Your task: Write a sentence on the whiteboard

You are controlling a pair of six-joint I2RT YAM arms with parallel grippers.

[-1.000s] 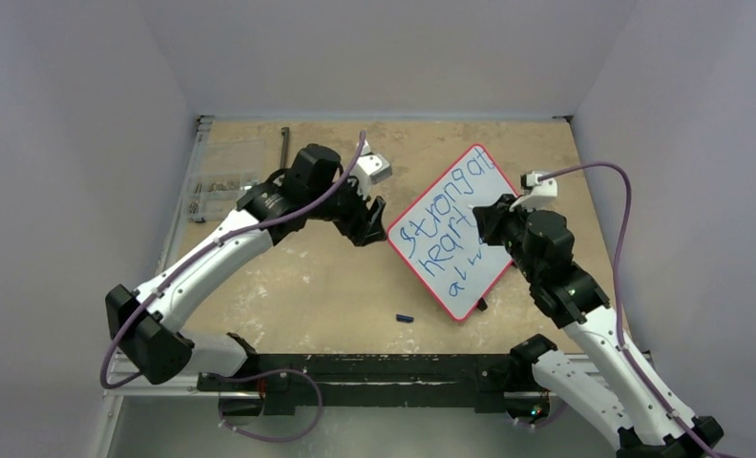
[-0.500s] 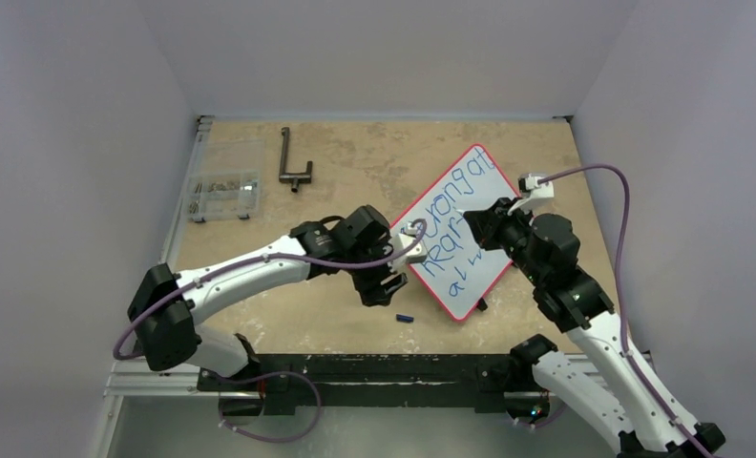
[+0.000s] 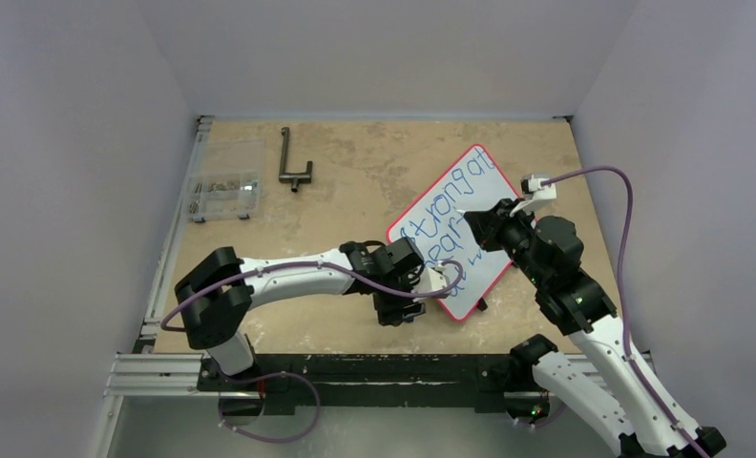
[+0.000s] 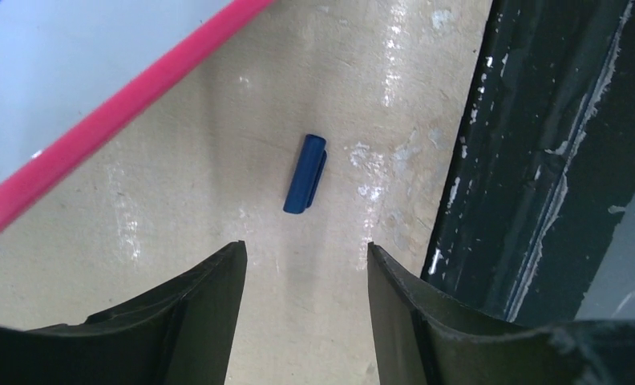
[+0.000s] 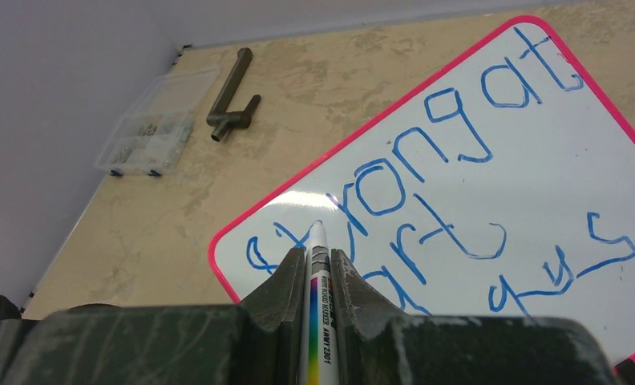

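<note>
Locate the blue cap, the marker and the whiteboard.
blue cap (image 4: 305, 174), left wrist view, middle of its body.
marker (image 5: 317, 245), right wrist view, white barrel near the tip.
whiteboard (image 5: 539, 184), right wrist view, bare white surface.

We look into a robotics lab cell: a scuffed, paint-flecked beige worktop (image 3: 336, 200) closed in by plain pale walls (image 3: 69, 143). Well left of the whiteboard (image 3: 477, 196) lie a clear compartment box of small parts (image 3: 223, 196) and a dark metal L-shaped bar (image 3: 293, 167). Nearer us than the whiteboard, a black metal rail (image 3: 355, 377) carries the left arm (image 3: 288, 277) and right arm (image 3: 594, 334), both trailing purple cables (image 3: 627, 219).
</note>
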